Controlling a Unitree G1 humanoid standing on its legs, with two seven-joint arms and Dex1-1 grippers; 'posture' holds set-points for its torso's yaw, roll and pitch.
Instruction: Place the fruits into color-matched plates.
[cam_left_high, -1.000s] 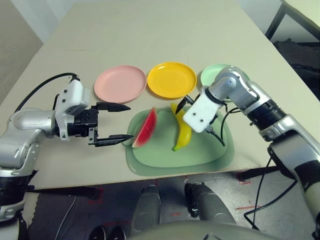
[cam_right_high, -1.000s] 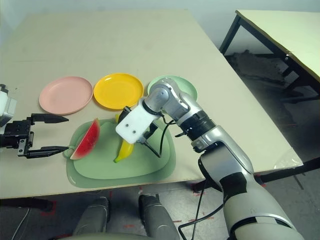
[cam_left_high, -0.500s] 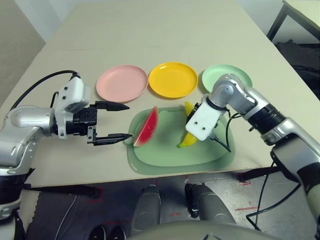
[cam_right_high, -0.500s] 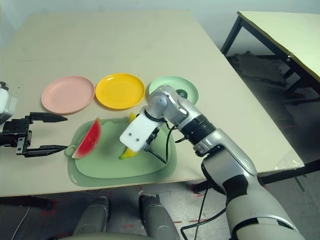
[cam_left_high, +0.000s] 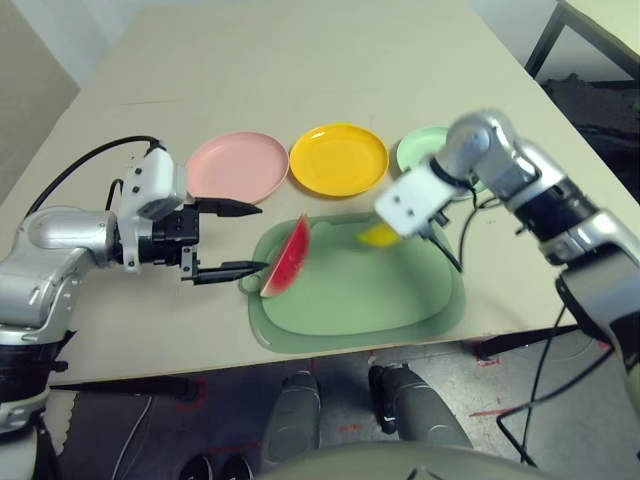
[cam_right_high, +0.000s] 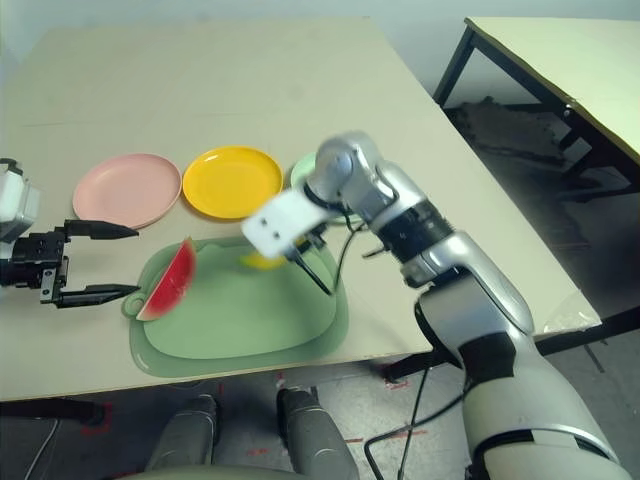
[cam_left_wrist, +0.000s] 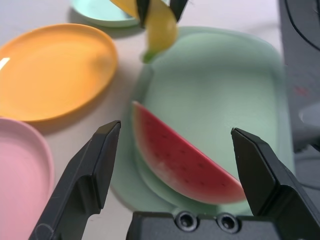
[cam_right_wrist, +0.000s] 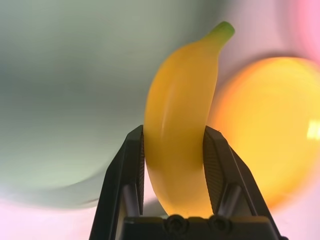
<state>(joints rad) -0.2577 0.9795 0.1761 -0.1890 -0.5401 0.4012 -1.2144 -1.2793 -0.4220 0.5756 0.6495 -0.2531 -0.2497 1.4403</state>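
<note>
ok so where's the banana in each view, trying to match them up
Left eye view: banana over the mat's far edge.
Right eye view: by the white wrist, near the yellow plate.
Left wrist view: hanging beyond the watermelon.
Right wrist view: centre, clamped.
Shared landmark: the yellow plate.

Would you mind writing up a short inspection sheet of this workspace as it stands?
Surface: beige table, pale green mat at its near edge.
Job's things: pink plate, yellow plate and mint green plate in a row, the first two bare; watermelon wedge on the mat's left edge; banana lifted above the mat.
Clutter: nothing seen.
Grippers: right gripper shut on the banana; left gripper open beside the watermelon wedge.
Cables: black cable on the left arm, black cable on the right.
Surroundings: second table, dark floor.
</note>
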